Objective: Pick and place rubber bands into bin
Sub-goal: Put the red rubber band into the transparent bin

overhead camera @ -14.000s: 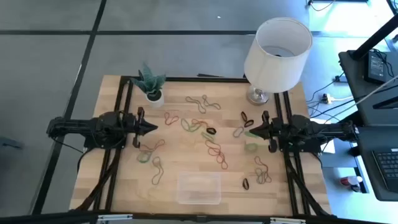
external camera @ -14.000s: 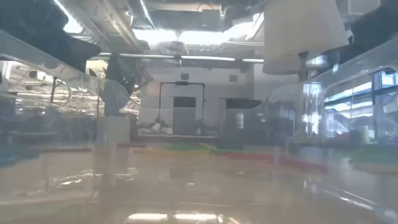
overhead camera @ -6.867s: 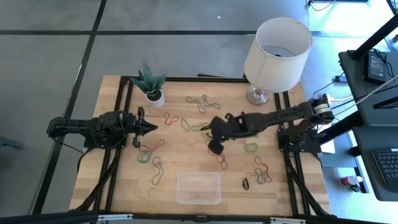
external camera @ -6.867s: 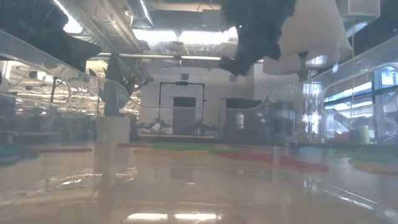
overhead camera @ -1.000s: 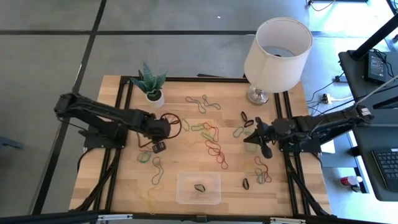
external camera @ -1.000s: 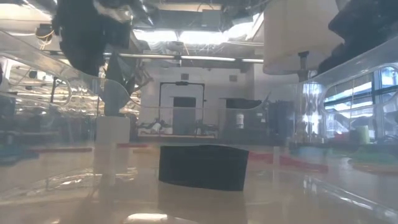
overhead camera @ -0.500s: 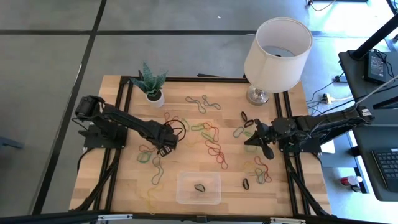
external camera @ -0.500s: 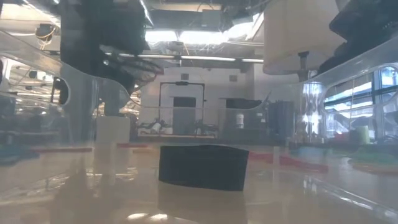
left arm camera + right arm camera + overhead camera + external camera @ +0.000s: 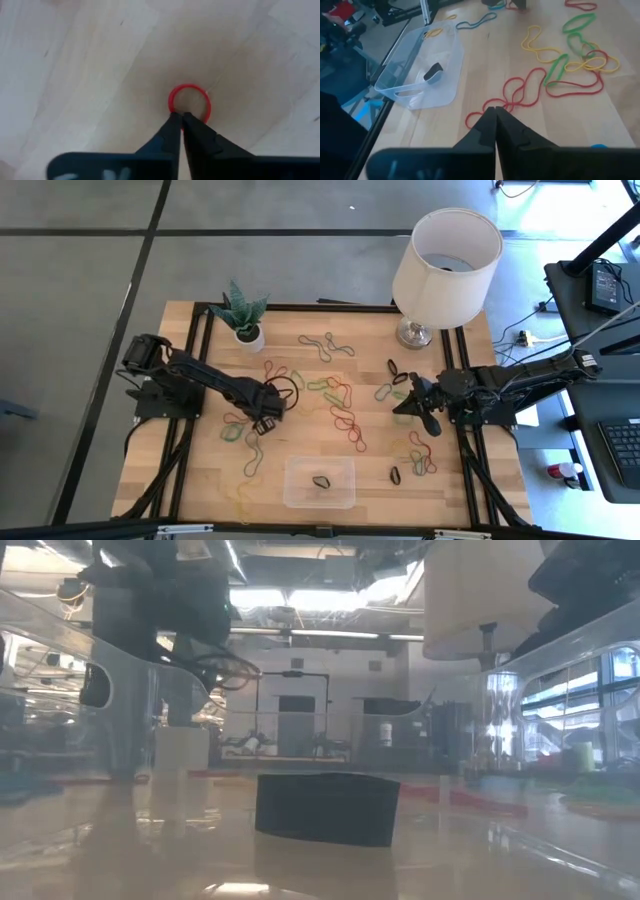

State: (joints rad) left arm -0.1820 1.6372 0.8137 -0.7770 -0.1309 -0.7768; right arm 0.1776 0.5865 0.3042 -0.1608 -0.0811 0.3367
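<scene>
Many coloured rubber bands (image 9: 343, 420) lie scattered on the wooden table. The clear bin (image 9: 300, 492) stands at the near edge with one black band (image 9: 321, 481) inside it; the bin (image 9: 415, 75) also shows in the right wrist view. My left gripper (image 9: 263, 422) points straight down at the table's left middle, shut on a small red rubber band (image 9: 190, 95). My right gripper (image 9: 397, 407) hovers at the right side, shut and holding nothing (image 9: 495, 111). My left gripper pinches the red band's loop at the stretch nearest the fingers (image 9: 181, 114), between its two fingertips. The fingers come from above, pointing down. The rest of the loop lies flat and round on the wood.
A potted plant (image 9: 241, 317) stands at the far left and a lamp with a white shade (image 9: 446, 255) at the far right. Red, green and yellow bands (image 9: 570, 65) lie between my right gripper and the bin. Black frame rails (image 9: 196, 360) run along both table sides.
My left arm has sunk from a raised pose down to the table, its gripper ending a little farther toward the right edge among the bands. My right arm has moved a little sideways and down.
</scene>
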